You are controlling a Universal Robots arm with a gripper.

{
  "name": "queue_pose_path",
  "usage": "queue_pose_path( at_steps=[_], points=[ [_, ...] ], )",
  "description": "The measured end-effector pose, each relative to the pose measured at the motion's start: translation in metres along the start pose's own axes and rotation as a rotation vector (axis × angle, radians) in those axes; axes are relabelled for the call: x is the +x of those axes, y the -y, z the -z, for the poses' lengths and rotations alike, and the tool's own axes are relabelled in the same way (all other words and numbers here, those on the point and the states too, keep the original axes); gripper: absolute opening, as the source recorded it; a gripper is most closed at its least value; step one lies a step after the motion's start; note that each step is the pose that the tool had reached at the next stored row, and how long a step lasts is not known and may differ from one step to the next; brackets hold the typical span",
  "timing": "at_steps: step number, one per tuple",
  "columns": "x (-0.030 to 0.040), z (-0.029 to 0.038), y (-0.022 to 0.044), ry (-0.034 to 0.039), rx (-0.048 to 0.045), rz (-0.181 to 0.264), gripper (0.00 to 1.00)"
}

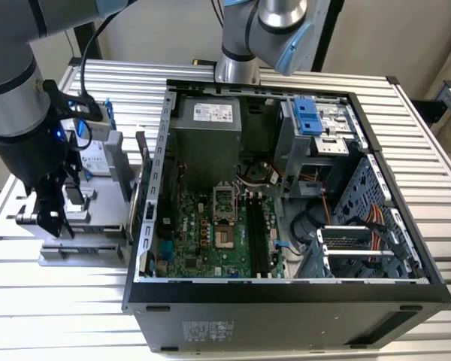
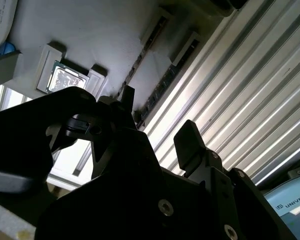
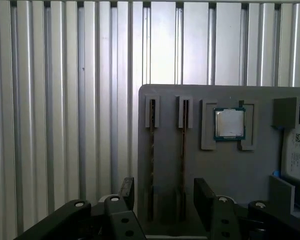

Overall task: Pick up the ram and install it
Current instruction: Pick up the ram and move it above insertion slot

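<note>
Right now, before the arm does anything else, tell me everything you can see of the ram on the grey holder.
The ram shows as two long, thin, dark sticks standing on edge in parallel slots of the grey holder, seen edge-on, with brownish glints along their tops. One stick lies nearer the processor chip. Raised end brackets on the holder grip them. The open tool hangs by their near ends, its fingers to either side, apparently touching neither.

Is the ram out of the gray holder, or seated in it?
Seated. In the first wrist view, one ram stick and a second ram stick stand in slots of the gray holder; the open gripper holds nothing.
</note>
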State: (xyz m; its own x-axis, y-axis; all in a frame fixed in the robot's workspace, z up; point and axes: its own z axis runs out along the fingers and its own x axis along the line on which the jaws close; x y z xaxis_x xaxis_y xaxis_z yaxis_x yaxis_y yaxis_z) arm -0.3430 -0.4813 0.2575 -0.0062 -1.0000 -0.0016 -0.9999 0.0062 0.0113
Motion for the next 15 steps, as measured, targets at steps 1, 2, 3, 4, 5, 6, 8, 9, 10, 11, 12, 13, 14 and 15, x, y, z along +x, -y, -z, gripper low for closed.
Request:
queue_pose_path(
  at_steps=[1, 2, 3, 4, 5, 6, 8, 9, 10, 11, 12, 13, 14, 15],
  points=[
    [0.0001, -0.0005, 0.0000, 0.0000, 0.0001, 0.000, 0.00],
    [0.0001, -0.0010, 0.0000, 0.0000, 0.0000, 0.000, 0.00],
    [0.0002, -0.0016, 0.0000, 0.0000, 0.0000, 0.000, 0.00],
    [0.0003, -0.0022, 0.0001, 0.0000, 0.0000, -0.001, 0.00],
    [0.0003, -0.0028, 0.0001, 0.0001, 0.0001, -0.001, 0.00],
    [0.0004, -0.0034, 0.0001, 0.0001, 0.0001, -0.001, 0.00],
    [0.0004, -0.0045, 0.0001, 0.0001, 0.0001, -0.002, 0.00],
    [0.0004, -0.0050, 0.0001, 0.0001, 0.0000, -0.003, 0.00],
    [0.0005, -0.0056, 0.0001, 0.0001, 0.0000, -0.003, 0.00],
    [0.0005, -0.0063, 0.0001, 0.0001, 0.0001, -0.004, 0.00],
    [0.0005, -0.0068, 0.0001, 0.0001, 0.0001, -0.005, 0.00],
    [0.0005, -0.0075, 0.0001, 0.0001, 0.0001, -0.006, 0.00],
    [0.0005, -0.0082, 0.0001, 0.0002, 0.0001, -0.007, 0.00],
    [0.0005, -0.0088, 0.0001, 0.0001, 0.0000, -0.008, 0.00]
  ],
)
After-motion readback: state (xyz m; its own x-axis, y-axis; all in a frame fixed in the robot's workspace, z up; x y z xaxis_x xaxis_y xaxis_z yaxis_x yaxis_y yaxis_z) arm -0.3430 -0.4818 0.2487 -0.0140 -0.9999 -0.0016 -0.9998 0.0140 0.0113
